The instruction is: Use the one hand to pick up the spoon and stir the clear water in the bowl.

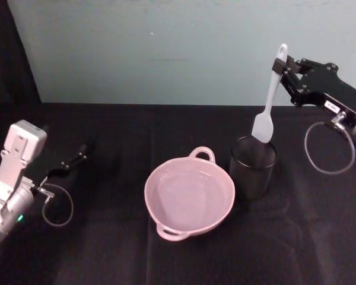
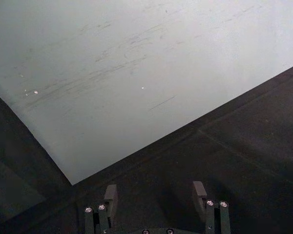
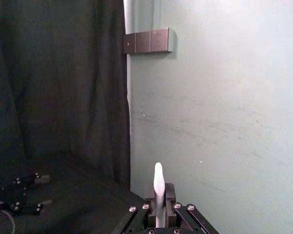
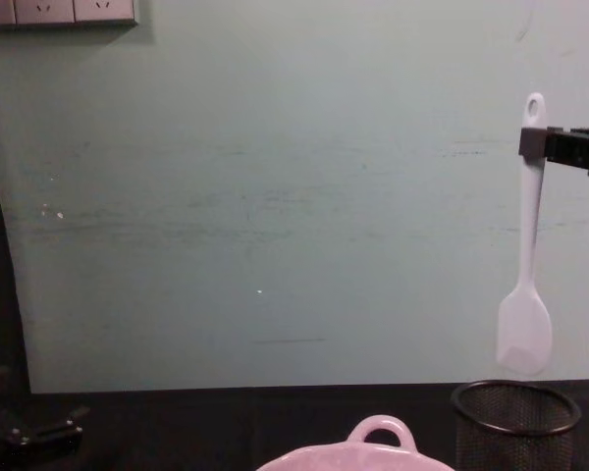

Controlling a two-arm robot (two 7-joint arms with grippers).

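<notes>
The spoon (image 1: 272,95) hangs straight down from the right gripper (image 1: 283,66), which is clamped on the handle just under its hole. The flat, translucent head is directly below the gripper, just above the rim of the black wire-mesh cup (image 1: 252,172). The pick-up looks done. What is left is carrying the spoon over, dipping it and stirring. The pale pink bowl (image 1: 149,185), smooth and round with loop handles, sits below the gripper and towards the robot's left, beside the cup on the black-clothed desk (image 1: 107,249). The left gripper (image 1: 77,159) rests far off, its fingers apart.
</notes>
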